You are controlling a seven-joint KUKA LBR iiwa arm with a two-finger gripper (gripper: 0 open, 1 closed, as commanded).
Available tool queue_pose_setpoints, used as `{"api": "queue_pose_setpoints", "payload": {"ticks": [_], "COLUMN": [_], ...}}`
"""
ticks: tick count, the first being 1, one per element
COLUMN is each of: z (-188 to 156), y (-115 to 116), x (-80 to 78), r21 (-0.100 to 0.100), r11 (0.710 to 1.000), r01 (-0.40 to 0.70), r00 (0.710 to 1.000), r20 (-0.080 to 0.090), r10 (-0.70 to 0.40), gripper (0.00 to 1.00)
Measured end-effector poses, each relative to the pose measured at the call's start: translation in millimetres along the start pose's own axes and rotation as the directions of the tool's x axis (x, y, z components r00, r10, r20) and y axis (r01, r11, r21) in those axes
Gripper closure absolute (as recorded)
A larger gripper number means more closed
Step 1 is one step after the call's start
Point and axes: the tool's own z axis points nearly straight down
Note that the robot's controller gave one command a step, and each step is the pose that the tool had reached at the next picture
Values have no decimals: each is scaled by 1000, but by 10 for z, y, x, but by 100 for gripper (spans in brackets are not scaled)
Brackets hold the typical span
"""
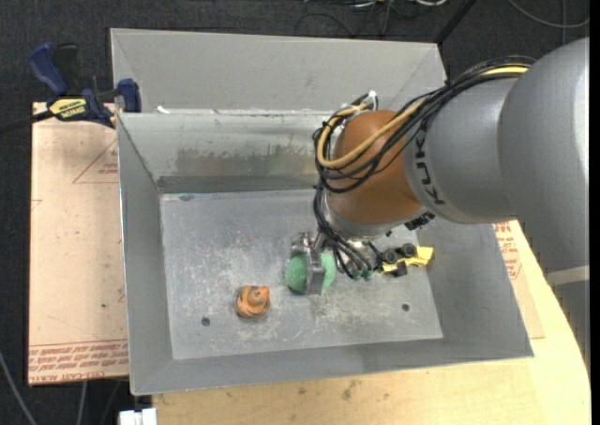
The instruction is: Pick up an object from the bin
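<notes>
**Gripper down beside a green lump at mid-bin**

The grey metal bin [141,226] has a scuffed floor with very little on it. Furthest left of its contents, near the front of the floor, lies a small orange round thing [251,300], standing alone and apart from everything else. Just to its right, about the middle of the floor, sits a green rounded lump [298,274].

The gripper [316,268] is lowered to the floor right against this green lump, its metal end overlapping the lump's right side. Whether it is released, clenched or closed round the lump cannot be told from this angle, because the wrist hides the tips.

Above the gripper bulges the orange cover [370,165] of the wrist, with yellow and black cables [375,137] looped over it. Lower right of the wrist, a small yellow piece [418,257] shows among dark wires; whether it lies on the floor or hangs from the wiring cannot be told. The thick silver arm [525,151] runs out over the bin's right wall.
</notes>
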Motion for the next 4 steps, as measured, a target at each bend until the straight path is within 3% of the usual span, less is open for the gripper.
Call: {"api": "queue_pose_setpoints", "payload": {"ticks": [2, 3, 4], "z": [-31, -215, -423], "y": [-1, 1, 4], "x": [10, 37, 27], "r21": [0, 0, 0], "r11": [1000, 1000, 1000], "r01": [-1, -1, -1], "r00": [1000, 1000, 1000], "r20": [-3, -12, -11], "r10": [1, 1, 1], "gripper": [100, 100, 100]}}
